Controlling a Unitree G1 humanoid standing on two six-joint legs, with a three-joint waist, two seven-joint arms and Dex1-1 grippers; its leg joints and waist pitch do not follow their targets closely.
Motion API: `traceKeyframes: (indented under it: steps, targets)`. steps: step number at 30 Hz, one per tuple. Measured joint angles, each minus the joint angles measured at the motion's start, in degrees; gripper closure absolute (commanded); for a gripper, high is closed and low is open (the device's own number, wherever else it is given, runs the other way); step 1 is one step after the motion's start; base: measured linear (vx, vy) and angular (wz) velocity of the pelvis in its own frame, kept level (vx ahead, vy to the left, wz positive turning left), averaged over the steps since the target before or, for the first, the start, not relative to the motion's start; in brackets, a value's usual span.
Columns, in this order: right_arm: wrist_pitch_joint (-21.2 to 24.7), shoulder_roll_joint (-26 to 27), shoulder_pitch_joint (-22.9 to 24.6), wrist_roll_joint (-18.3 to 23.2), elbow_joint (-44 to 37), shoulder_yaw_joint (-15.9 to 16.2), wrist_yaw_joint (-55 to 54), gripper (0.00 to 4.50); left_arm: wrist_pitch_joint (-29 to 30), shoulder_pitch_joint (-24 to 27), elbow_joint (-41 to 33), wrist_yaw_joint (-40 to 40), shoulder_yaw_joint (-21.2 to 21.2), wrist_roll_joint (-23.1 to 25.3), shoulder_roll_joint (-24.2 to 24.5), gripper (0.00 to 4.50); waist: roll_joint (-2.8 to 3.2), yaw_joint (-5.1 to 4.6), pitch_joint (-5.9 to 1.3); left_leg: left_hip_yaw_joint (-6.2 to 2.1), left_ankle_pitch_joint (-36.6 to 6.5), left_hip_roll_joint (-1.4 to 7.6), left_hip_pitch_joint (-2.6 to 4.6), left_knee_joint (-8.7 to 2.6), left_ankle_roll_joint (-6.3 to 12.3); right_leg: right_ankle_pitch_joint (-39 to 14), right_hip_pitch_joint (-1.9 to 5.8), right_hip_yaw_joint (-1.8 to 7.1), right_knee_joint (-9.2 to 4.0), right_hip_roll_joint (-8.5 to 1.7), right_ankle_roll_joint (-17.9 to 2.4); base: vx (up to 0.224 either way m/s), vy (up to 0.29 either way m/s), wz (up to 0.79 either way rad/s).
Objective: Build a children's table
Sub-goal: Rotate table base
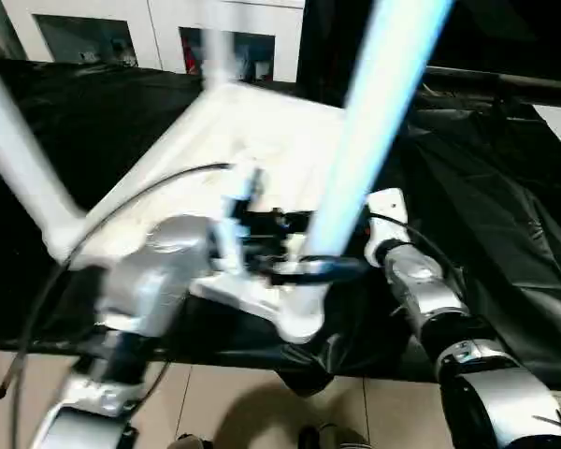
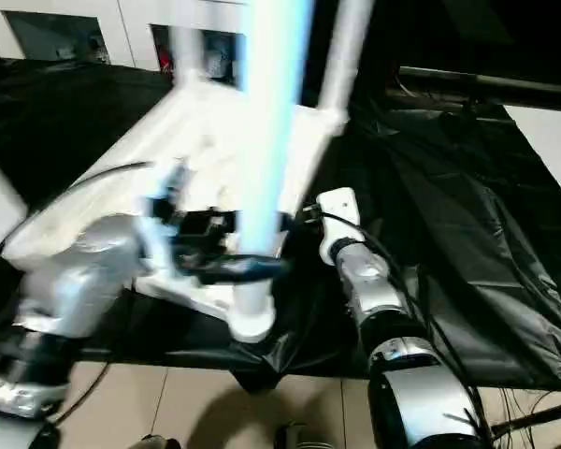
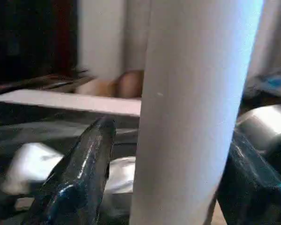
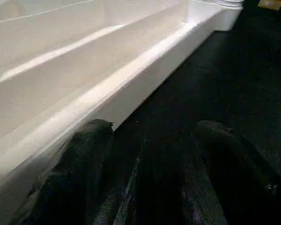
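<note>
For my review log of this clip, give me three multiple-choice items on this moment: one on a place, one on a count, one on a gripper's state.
1. Where does the leg between the left gripper's fingers stand?
A. At the near corner of the table top
B. Flat on the floor
C. On the black sheet, far from the top

2. How many legs stand up from the table top?
A. None
B. One
C. At least three

3. What is the right gripper doing?
A. Clamped on a leg
B. Open, holding nothing, beside the top's edge
C. Gripping a cable

Answers:
1 A: the left gripper has its fingers around the leg just above the near corner socket.
2 C: the head views show the gripped leg, one at the left and one at the far corners.
3 B: the right wrist view shows parted fingers over the black sheet, nothing between them.
</note>
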Motion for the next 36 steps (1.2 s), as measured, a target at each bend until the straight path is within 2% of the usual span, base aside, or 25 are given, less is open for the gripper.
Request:
traceKeyframes:
  steps: [4,10,14,16,19,21,24,25,26,28,30,31,36]
  targets:
    - [-0.03,0.06,-0.23,0.04,0.0,-0.02,0.85,1.21,-4.61,-3.15,7.06,6.99,-0.12,5.61,0.06,1.3,0.0,-0.19,0.0,-0.05,0.0,-0.02,0.02,0.0,-0.01,0.03,-0.05,-0.06,0.01,0.0,0.22,0.0,0.0,0.0]
    - [-0.03,0.2,-0.2,0.15,-0.02,0.18,1.97,1.21,-9.0,-3.38,11.79,12.5,-0.15,9.82,-1.17,1.3,0.0,0.01,0.0,-0.09,0.01,0.0,-0.08,0.0,-0.01,0.21,-0.12,-0.09,-0.04,0.01,-0.06,0.0,0.0,0.0]
    - [-0.09,-0.22,-0.19,0.4,-0.1,-0.31,2.79,1.21,-9.91,-3.28,11.73,8.32,-0.11,9.05,-1.41,1.3,0.01,0.24,0.0,-0.07,0.01,0.0,-0.18,0.02,0.01,0.18,-0.14,-0.09,-0.2,0.01,-0.06,0.0,0.0,0.0]
    - [-0.09,-1.31,-0.16,1.21,-0.61,-0.72,4.28,1.21,-9.9,-3.05,11.36,3.68,-1.27,8.12,0.75,1.3,0.02,0.38,-0.01,-0.06,0.02,0.01,-0.22,0.01,0.03,0.16,-0.15,-0.09,-0.29,0.01,-0.08,0.0,0.0,0.0]
    - [-0.07,-4.26,0.21,1.82,-2.71,-1.29,7.12,1.21,-12.75,-2.62,13.7,0.79,-4.02,11.57,5.48,1.3,0.07,0.48,-0.03,-0.05,0.07,0.02,-0.23,0.02,0.13,0.14,-0.11,-0.08,-0.39,0.01,-0.09,0.0,0.0,0.0]
    - [0.13,-5.5,0.55,2.16,-4.16,-1.54,8.94,1.21,-14.99,-2.62,16.98,0.57,-5.64,14.64,6.82,1.3,0.06,0.5,-0.04,-0.04,0.09,0.02,-0.23,0.01,0.16,0.14,-0.06,-0.08,-0.47,0.0,-0.09,0.0,0.0,0.0]
    - [1.85,-8.27,2.77,2.45,-8.81,-0.58,15.16,1.21,-19.24,-3.54,24.6,2.9,-8.24,21.08,8.15,1.3,0.06,0.74,-0.04,-0.05,0.1,0.02,-0.25,0.01,0.22,0.15,-0.01,-0.08,-0.55,-0.01,-0.08,0.0,0.0,0.0]
    - [2.73,-9.97,3.97,2.43,-10.73,0.14,18.26,1.21,-20.17,-3.99,27.7,4.35,-8.47,22.83,8.35,1.57,0.06,0.97,-0.04,-0.04,0.1,0.01,-0.26,0.01,0.23,0.15,0.0,-0.09,-0.58,-0.02,-0.08,0.0,0.0,0.0]
    - [3.27,-10.99,4.79,2.44,-11.88,0.51,20.01,1.21,-20.63,-4.38,29.42,5.02,-8.57,23.82,8.52,1.65,0.06,1.07,-0.04,-0.04,0.1,0.02,-0.27,0.02,0.24,0.15,0.0,-0.09,-0.59,-0.02,-0.08,0.0,0.0,0.0]
    - [4.38,-13.18,7.02,2.42,-15.08,1.88,24.98,1.21,-21.8,-5.37,31.9,6.04,-8.87,25.13,8.51,1.65,0.06,1.75,-0.04,-0.04,0.24,0.02,-0.27,0.01,0.5,0.15,0.0,-0.09,-0.62,-0.02,-0.08,0.0,0.0,0.0]
    - [5.89,-15.13,9.43,2.66,-19.14,3.9,30.24,1.21,-22.84,-6.5,33.74,6.04,-9.57,25.7,8.21,1.85,0.08,2.0,-0.03,-0.02,0.26,0.04,-0.27,0.0,0.54,0.15,0.0,-0.08,-0.62,-0.02,-0.08,0.0,0.0,0.0]
    - [7.75,-17.58,12.3,3.95,-24.43,5.61,34.98,1.21,-24.07,-7.7,35.59,5.9,-10.52,26.0,7.63,1.85,0.11,2.35,-0.02,-0.02,0.25,0.05,-0.26,-0.02,0.56,0.15,0.03,-0.11,-0.67,-0.02,-0.08,0.0,0.0,0.0]
    - [14.43,-24.34,17.86,7.12,-37.53,8.52,46.22,1.21,-28.82,-10.73,42.77,5.75,-11.8,28.65,6.71,2.29,0.32,2.67,-0.04,-0.02,0.22,0.06,-0.22,0.01,0.57,0.19,0.06,-0.09,-0.67,-0.02,-0.05,0.0,0.0,0.0]
